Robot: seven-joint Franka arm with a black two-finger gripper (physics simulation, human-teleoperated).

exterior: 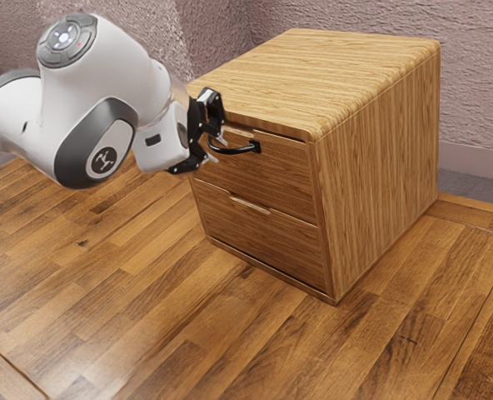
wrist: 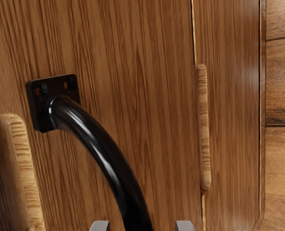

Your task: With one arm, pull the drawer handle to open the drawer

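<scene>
Before the top drawer, spread fingers straddle the black handle, a gap each side.

The hand sits at the handle on the upper drawer, above the lower drawer.

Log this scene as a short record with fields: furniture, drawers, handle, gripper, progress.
furniture: wooden cabinet standing on a wooden floor
drawers: top drawer looks shut; lower drawer shut
handle: black curved bar on the top drawer
gripper: gripper open, fingers either side of the bar, gaps showing
progress: pull not yet done
</scene>
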